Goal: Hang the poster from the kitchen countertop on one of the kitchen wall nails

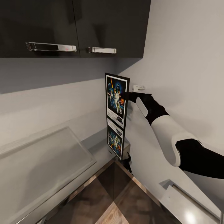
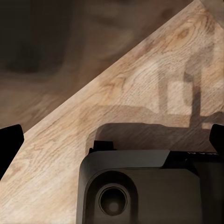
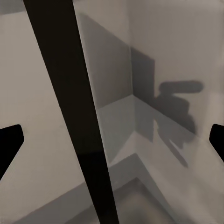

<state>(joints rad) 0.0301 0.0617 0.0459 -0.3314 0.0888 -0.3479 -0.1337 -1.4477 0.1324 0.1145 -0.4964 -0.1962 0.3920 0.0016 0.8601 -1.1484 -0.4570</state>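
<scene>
Where the two grey walls meet in the corner, the right arm [image 1: 168, 137] reaches forward and up, and the right gripper [image 1: 126, 97] meets the poster [image 1: 116, 99] at its right-hand edge, about halfway up its height. The poster stands upright in the air, lifted off the kitchen countertop [image 1: 46, 161], seen nearly edge-on from the arm side; its colourful face and white bottom strip turn toward the head camera. Its mirror image shows in the glossy top directly under the gripper. The right gripper appears open around the poster's edge, though the finger contact itself is too dark to resolve in the head view. In the right wrist view the poster's black frame [image 3: 74, 107] runs as a slanted dark bar between the two fingertips [image 3: 10, 140], which sit wide apart at the picture's edges; grip width cannot be confirmed there. A small white wall nail fitting [image 1: 138, 87] sits just above and beyond the gripper, apart from the poster. Dark wall cabinets [image 1: 74, 28] with metal handles hang overhead. The left gripper [image 2: 112, 140] points at wooden flooring [image 2: 140, 84], fingers spread, holding nothing.
</scene>
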